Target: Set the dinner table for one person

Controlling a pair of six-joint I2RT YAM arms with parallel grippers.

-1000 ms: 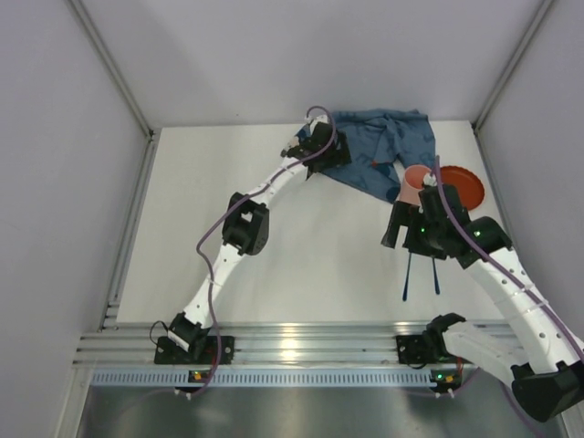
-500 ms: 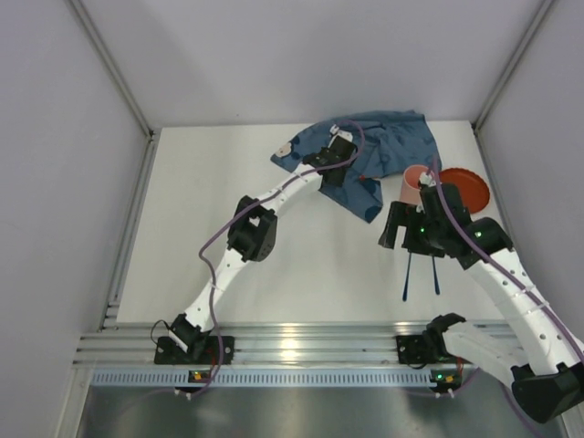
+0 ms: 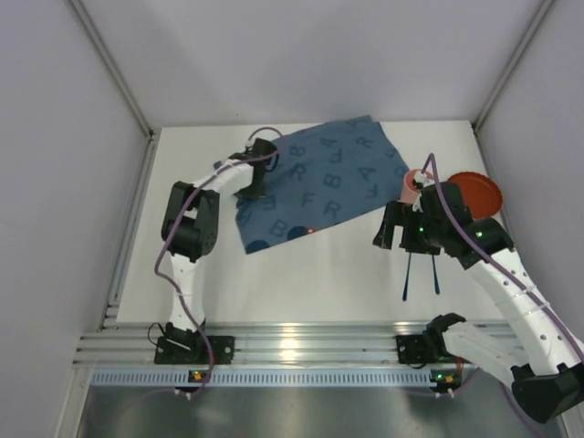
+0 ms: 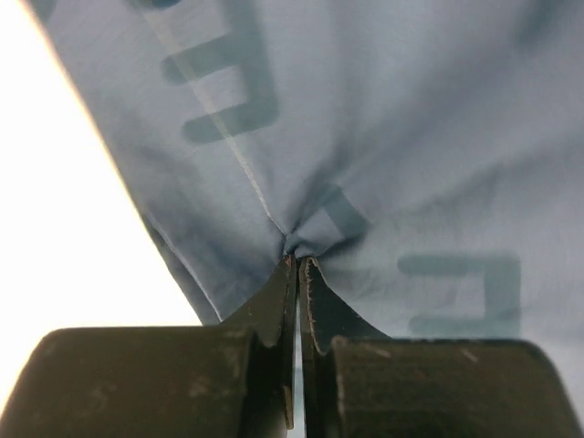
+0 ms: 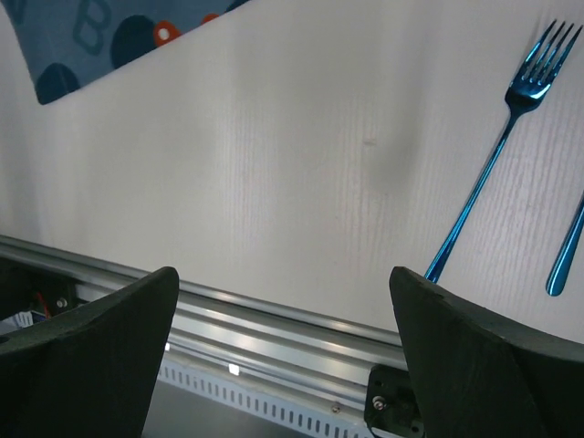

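A blue cloth mat [image 3: 319,182] printed with letters lies spread out at the back of the white dinner table [image 3: 310,274]. My left gripper [image 3: 255,190] is at the mat's left edge, shut on a pinched fold of the cloth [image 4: 315,228], which puckers at the fingertips of that gripper [image 4: 299,262]. My right gripper [image 3: 394,239] hangs open over bare table, right of the mat, with nothing between its fingers [image 5: 109,328]. A blue fork [image 5: 497,155] lies on the table just right of it, beside a second blue utensil [image 5: 566,255]. One corner of the mat [image 5: 82,36] shows in the right wrist view.
A red plate [image 3: 476,193] and a pink cup [image 3: 415,182] stand at the back right, behind my right arm. The two blue utensils [image 3: 408,274] lie below the right gripper. The ribbed aluminium rail [image 3: 301,345] runs along the near edge. White walls enclose the table.
The left gripper closed on the crumpled cloth and pulled it left. The mat now lies unfolded with its letters showing. The right arm has hardly moved.
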